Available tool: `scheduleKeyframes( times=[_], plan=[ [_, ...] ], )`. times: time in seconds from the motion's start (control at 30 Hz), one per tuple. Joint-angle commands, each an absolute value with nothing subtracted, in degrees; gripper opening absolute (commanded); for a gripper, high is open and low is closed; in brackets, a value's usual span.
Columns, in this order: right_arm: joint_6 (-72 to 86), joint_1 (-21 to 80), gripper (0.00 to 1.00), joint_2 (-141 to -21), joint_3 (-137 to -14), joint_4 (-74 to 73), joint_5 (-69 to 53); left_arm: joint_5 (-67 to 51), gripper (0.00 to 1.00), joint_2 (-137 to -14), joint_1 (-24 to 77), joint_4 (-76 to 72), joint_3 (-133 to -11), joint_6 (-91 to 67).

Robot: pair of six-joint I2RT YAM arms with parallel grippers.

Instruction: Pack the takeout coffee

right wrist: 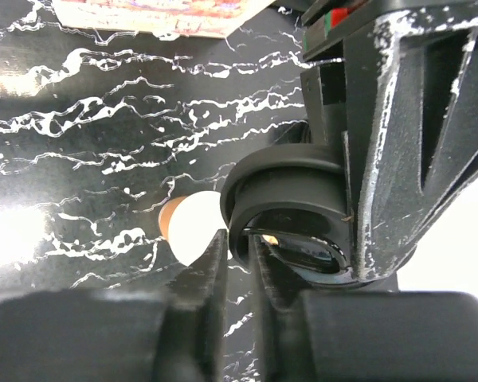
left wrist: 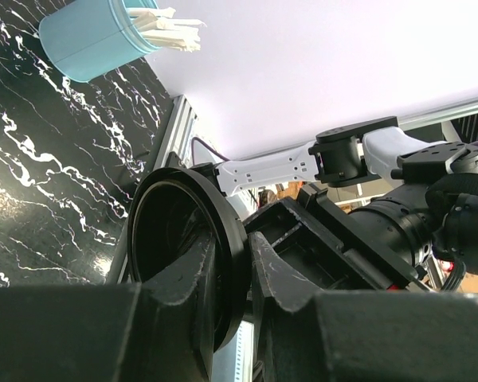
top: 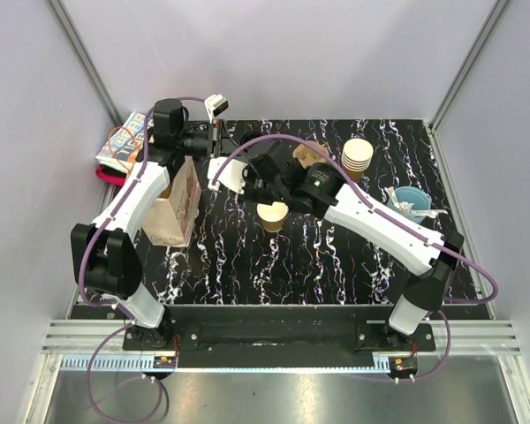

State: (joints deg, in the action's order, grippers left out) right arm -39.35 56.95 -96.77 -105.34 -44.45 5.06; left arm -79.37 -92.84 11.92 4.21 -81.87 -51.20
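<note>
The takeout coffee's brown paper cup [top: 272, 215] stands lidless and upright on the black marbled table; from the right wrist its pale inside [right wrist: 187, 227] shows below the fingers. Its round black lid [left wrist: 155, 239] hangs on edge in the air behind the cup. My left gripper [left wrist: 235, 239] is shut on the lid's rim. My right gripper [right wrist: 240, 243] has come in from the opposite side, its fingers pinching another part of the lid [right wrist: 283, 191]. In the top view the two grippers [top: 214, 141] [top: 246, 177] meet near the middle of the table, and the lid is hidden between them.
A brown paper bag [top: 177, 203] stands under the left arm. A stack of lidless paper cups [top: 357, 157] is at the back right. A light blue cup with white stirrers [top: 412, 201] [left wrist: 95, 40] stands near the right edge. Colourful packets [top: 124, 146] lie at the back left.
</note>
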Motion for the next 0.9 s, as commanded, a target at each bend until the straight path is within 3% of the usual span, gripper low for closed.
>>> scheduleKeyframes(
  times=[0.0,0.17,0.3,0.4,0.43,0.6,0.67,0.8,0.87],
  plan=[
    [-39.55,57.3,0.12,-95.45,-104.77,-40.61,8.17,-82.97,0.0,-89.91,11.95,0.62,-81.83,-53.61],
    [-39.73,57.48,0.01,-95.45,-104.5,-40.61,8.44,-83.06,0.03,-89.74,11.51,-1.31,-81.39,-54.93],
    [-39.9,57.57,0.0,-95.1,-104.85,-41.92,8.18,-83.06,0.26,-89.65,10.9,-1.93,-81.3,-55.37],
    [-39.99,57.66,0.0,-94.83,-106.26,-45.08,6.95,-83.06,0.36,-89.65,10.02,-2.11,-81.65,-55.28],
    [-40.08,57.74,0.0,-94.66,-107.48,-47.35,5.81,-82.97,0.48,-89.82,9.5,-2.2,-82.52,-55.11],
    [-39.9,57.66,0.0,-93.17,-111.35,-53.95,2.64,-80.96,0.77,-91.49,6.6,7.6,-89.63,-46.19],
    [-40.25,57.66,0.0,-92.9,-112.49,-57.47,1.93,-79.2,0.99,-92.28,5.98,12.45,-95.25,-38.72],
    [-40.34,57.31,0.0,-91.76,-116.18,-63.01,1.5,-67.64,0.99,-94.22,5.45,29.76,-104.4,-22.61],
    [-40.25,56.78,0.0,-91.67,-117.59,-66.26,1.32,-63.57,0.99,-93.69,5.62,29.97,-103.98,-18.83]
  ],
)
